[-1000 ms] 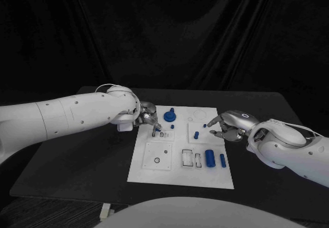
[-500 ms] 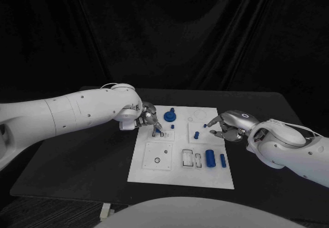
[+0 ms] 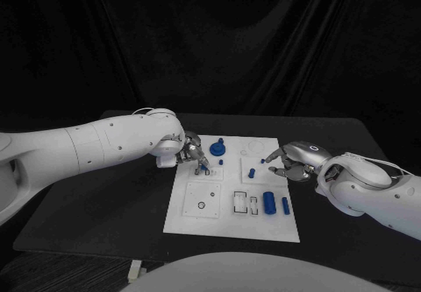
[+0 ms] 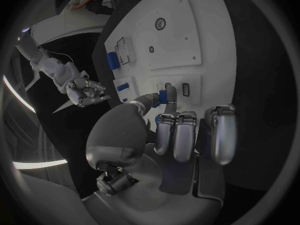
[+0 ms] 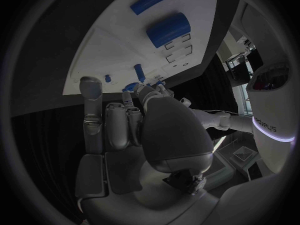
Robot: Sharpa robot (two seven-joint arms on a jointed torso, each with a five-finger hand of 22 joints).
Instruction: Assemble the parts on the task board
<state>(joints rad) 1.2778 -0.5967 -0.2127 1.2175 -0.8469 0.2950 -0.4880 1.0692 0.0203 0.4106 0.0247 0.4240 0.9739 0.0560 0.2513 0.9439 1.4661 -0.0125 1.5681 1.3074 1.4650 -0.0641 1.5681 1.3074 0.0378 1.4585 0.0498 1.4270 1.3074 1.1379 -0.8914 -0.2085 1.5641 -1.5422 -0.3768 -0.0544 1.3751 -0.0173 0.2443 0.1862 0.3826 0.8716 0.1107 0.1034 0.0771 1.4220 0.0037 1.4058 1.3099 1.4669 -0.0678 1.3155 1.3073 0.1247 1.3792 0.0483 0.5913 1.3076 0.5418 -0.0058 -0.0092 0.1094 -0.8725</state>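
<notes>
Left hand [image 3: 187, 150] has a small blue peg [image 4: 163, 95] pinched in its fingers, right over the slots at the board's [image 3: 204, 222] upper left. Right hand [image 3: 292, 163] hangs at the board's right edge, fingers curled, can't tell if it's holding anything.

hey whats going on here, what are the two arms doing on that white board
The robot is fitting small blue parts into the white task board. Its left hand pinches a small blue peg between thumb and a finger, right over the slots on the board's left side. The right hand hangs over the board's right edge near another small blue peg, fingers curled; whether it holds anything is unclear. A blue cylinder and a thinner blue rod lie near the board's front.
</notes>
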